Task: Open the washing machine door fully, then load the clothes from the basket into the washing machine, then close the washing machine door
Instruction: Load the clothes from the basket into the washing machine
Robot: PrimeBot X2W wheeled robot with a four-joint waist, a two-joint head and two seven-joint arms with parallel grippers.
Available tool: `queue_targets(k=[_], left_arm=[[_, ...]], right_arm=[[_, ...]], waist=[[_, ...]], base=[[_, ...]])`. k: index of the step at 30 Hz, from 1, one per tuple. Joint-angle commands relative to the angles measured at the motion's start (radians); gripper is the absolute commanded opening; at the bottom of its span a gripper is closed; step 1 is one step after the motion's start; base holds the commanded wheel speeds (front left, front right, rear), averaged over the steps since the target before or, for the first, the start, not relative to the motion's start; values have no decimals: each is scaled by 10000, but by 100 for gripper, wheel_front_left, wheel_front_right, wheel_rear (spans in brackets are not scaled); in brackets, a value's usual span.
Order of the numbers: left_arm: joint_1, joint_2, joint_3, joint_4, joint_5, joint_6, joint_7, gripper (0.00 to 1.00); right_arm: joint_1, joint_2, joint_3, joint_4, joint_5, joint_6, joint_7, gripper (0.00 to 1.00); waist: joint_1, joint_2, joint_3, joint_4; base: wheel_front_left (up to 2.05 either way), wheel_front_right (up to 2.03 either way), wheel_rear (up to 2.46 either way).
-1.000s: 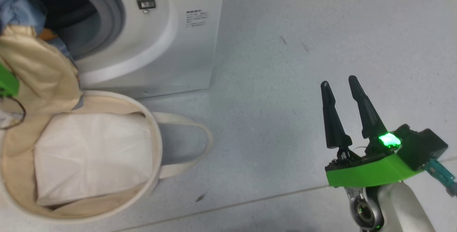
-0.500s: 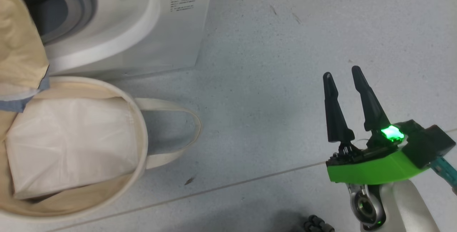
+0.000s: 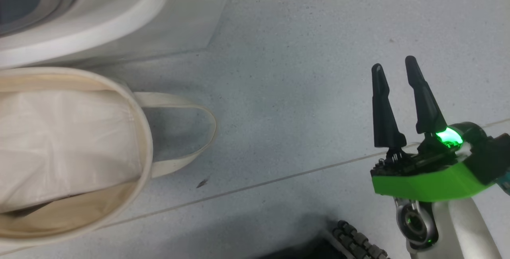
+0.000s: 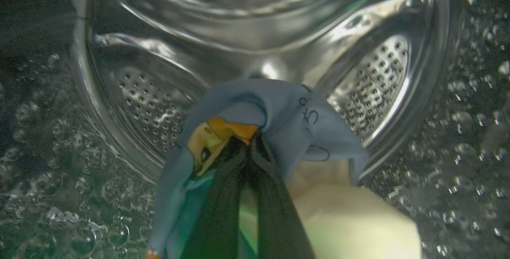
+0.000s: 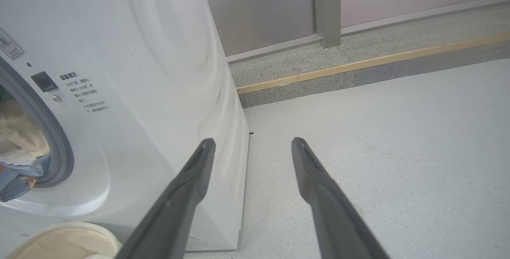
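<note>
In the left wrist view my left gripper (image 4: 249,139) is shut on the clothes: the light blue bear-print fabric (image 4: 287,107) bunches round the fingertips and the cream cloth (image 4: 342,207) hangs beside them. The gripper is held inside the washing machine's steel drum (image 4: 370,75). The white washing machine (image 3: 119,16) stands at the upper left of the head view, with the off-white basket (image 3: 145,139) in front of it, a white pad (image 3: 59,139) inside. My right gripper (image 3: 393,62) hovers open over the floor, empty. In the right wrist view the right gripper (image 5: 253,140) is beside the washing machine (image 5: 131,91), and clothes (image 5: 20,147) fill its opening. The door is out of view.
The basket's looped handle (image 3: 199,131) lies on the grey floor towards the right gripper. A dark ribbed part (image 3: 354,239) sits at the head view's bottom edge. Behind the machine run a kerb with a wooden strip (image 5: 358,65) and a grey wall.
The head camera has moved: machine and basket slid up and left in its view. The cream and blue clothes seen at the opening have left that view. The right gripper stays open.
</note>
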Motion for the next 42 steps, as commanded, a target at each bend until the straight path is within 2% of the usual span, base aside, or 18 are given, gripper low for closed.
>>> queue_targets(k=[1,5,10,14,15,16,17,18,23,32,38,42], left_arm=[[-487,581,340,-105,-72,16,-172,0],[-871,650,947,-814,-34,16,-269,0],[-409,645,1903,-1816,775,16,-274,0],[262,479,2573,-1838,1261,16,-275,0],[428,442,2649,-1771,1346,16,-275,7],[607,388,2668,-1614,1381,16,-276,20],[802,306,2598,-1382,1332,16,-276,82],[1014,208,2371,-1057,1210,16,-263,100],[1185,115,1193,-304,619,16,123,100],[1450,236,-213,-28,-199,16,746,100],[2176,366,-815,-226,-726,16,286,100],[2946,306,-881,-376,-1102,16,-107,100]], right_arm=[[155,-14,152,-380,29,6,-50,100],[141,-14,148,-439,25,6,-50,100],[45,-14,166,-419,-20,6,-50,100],[4,-14,182,-390,-42,6,-50,100],[2,-14,179,-382,-55,6,-50,100],[2,-14,174,-372,-67,6,-50,100],[6,-14,170,-356,-79,6,-50,100],[15,-14,166,-339,-89,6,-51,100],[44,-14,153,-292,-152,6,-51,100],[40,-14,193,-87,-189,6,-51,100],[31,-14,294,229,-250,6,-51,100],[38,-14,283,514,-341,6,-51,100]], waist=[[-2,0,57,6],[-2,0,214,76],[-2,0,296,227],[-2,0,283,293],[-2,0,279,309],[-2,0,265,323],[-2,0,240,335],[-2,0,204,350],[-2,0,131,412],[-2,0,-240,522],[-2,0,-856,606],[-2,0,-1419,824]], base=[[0,0,0],[0,0,0],[0,0,0],[0,0,0],[0,0,0],[0,0,0],[0,0,0],[0,0,0],[0,0,0],[0,0,0],[0,0,0],[0,0,0]])
